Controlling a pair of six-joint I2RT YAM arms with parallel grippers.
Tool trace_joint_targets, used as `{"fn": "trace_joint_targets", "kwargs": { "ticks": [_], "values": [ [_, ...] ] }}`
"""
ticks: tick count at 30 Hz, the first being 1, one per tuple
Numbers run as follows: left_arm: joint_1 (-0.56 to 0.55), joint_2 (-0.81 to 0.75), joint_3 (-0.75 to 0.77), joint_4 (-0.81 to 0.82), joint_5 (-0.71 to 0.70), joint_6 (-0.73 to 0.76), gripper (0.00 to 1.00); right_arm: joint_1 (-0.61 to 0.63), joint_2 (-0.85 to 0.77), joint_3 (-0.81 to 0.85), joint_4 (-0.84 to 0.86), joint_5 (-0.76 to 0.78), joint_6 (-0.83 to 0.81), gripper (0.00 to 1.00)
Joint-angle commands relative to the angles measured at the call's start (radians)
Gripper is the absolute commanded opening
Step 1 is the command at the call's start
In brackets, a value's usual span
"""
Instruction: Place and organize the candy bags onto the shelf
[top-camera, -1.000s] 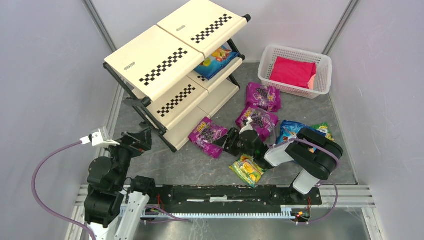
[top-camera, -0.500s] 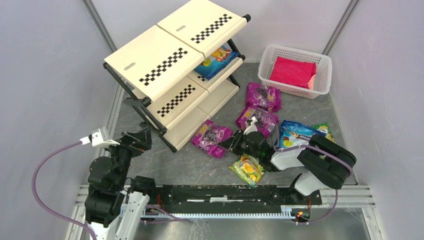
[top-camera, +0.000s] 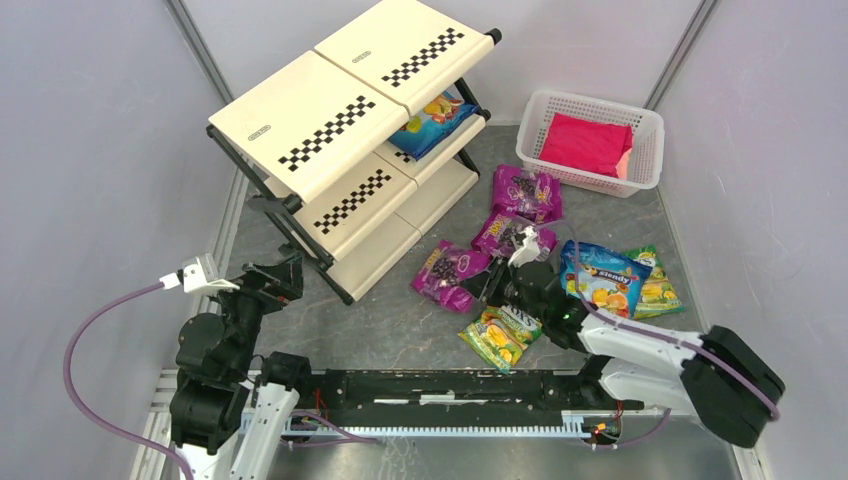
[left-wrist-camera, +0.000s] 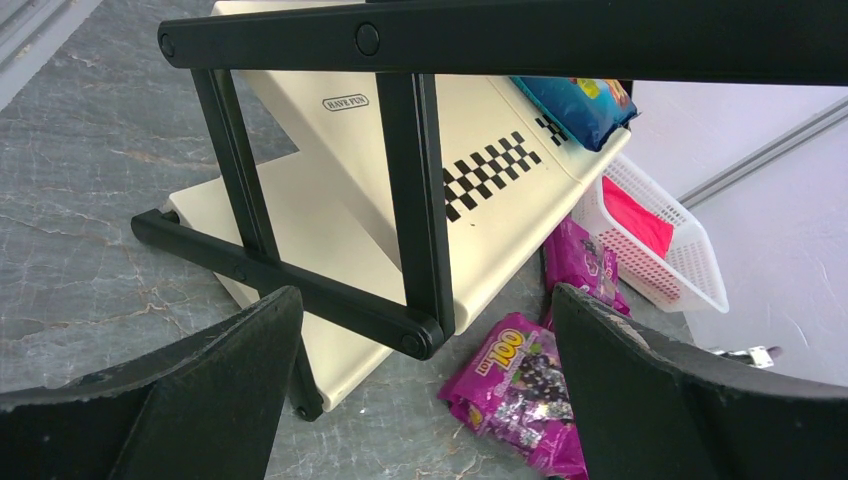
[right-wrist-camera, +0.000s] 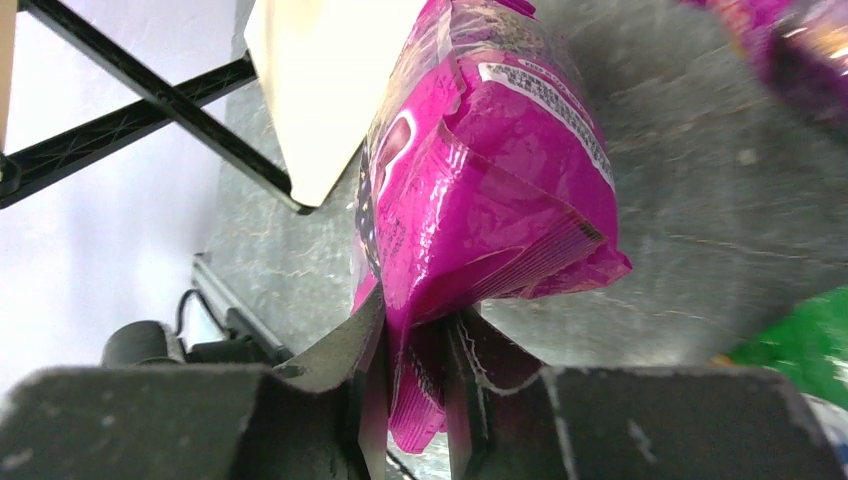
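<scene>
My right gripper (right-wrist-camera: 415, 345) is clenched on the crimped end seal of one magenta bag (right-wrist-camera: 470, 190). It has only that thin strip, and the rest of the bag juts out past the fingers unsupported. From above, the bag sits on the grey floor side between the shelf (top-camera: 340, 130) and the loose pile to the right. My left gripper (left-wrist-camera: 425, 295) gapes with nothing in it, close to the shelf's near-left frame.

My main worry is slip: the film is glossy and the bite is narrow, so a quick swing could pull the seal out of the jaws. A floppy bag held by one end may also catch a black tube (left-wrist-camera: 415, 190) or a panel edge on the way in. The panels are slanted, so a bag released too high may slide off. The forearm passes right over the green-yellow bag (top-camera: 500, 335) and could drag it.

As for writing, the left wrist view shows "HAVE FUN" in an oval mark (left-wrist-camera: 345, 102) on a cream panel. It also shows "100" on a magenta bag on the floor. From above, the blue bag (top-camera: 598, 280) on the right seems to read "stendy", though I am not certain. The held bag has a white print strip too blurred to read.
</scene>
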Motion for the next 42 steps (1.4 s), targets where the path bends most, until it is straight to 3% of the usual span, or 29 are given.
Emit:
{"fn": "trace_joint_targets", "kwargs": {
  "ticks": [1,8,13,16,28,37,42],
  "values": [
    [0.008,-0.004,-0.002,0.039,-0.014,0.049,1.00,-0.023,-0.165,0.105,-0.150,0.126,-0.176,0.00],
    [0.008,-0.009,-0.002,0.040,-0.010,0.050,1.00,-0.025,-0.344,0.373,-0.437,0.389,-0.440,0.00],
    [0.008,-0.011,-0.003,0.040,-0.012,0.049,1.00,-0.023,-0.325,0.657,-0.542,0.546,-0.636,0.01],
    [0.008,-0.005,-0.002,0.040,-0.012,0.049,1.00,-0.025,-0.266,0.820,-0.543,0.565,-0.727,0.01],
    [0.008,0.024,-0.002,0.040,-0.018,0.048,1.00,-0.025,0.027,1.277,-0.337,0.566,-0.755,0.00],
    [0.008,0.038,-0.002,0.040,-0.013,0.047,1.00,-0.025,0.384,1.798,-0.297,0.446,-0.673,0.01],
    [0.008,0.038,-0.002,0.040,-0.014,0.047,1.00,-0.025,0.490,1.817,-0.143,0.437,-0.543,0.01]
  ]
}}
